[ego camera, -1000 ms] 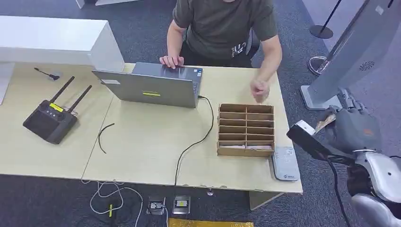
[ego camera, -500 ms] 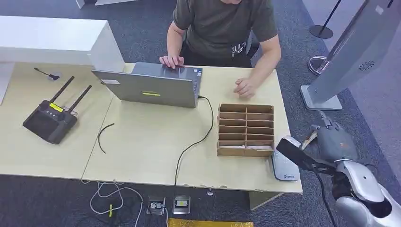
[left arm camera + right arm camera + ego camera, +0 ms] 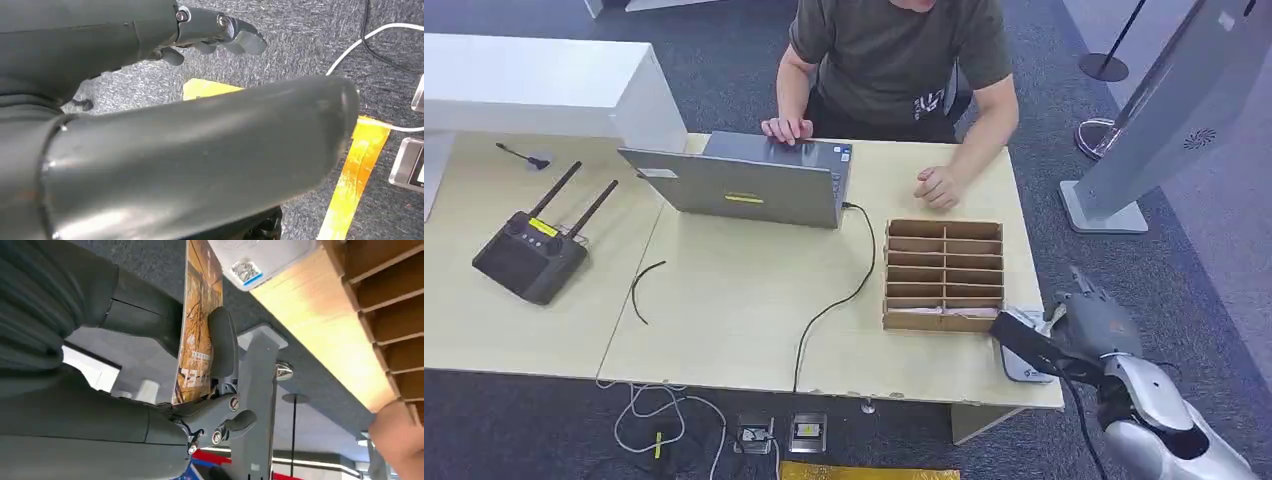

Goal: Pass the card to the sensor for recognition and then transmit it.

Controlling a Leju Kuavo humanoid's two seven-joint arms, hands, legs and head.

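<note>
Card presented at sensor.
Right hand pinches card edge-on beside sensor; tilt risks a failed read.

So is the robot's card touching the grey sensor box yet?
Cannot tell. In the right wrist view the card, held by the right hand, runs up to the sensor, but no contact or gap shows plainly. The head view hides the card's edge.
</note>
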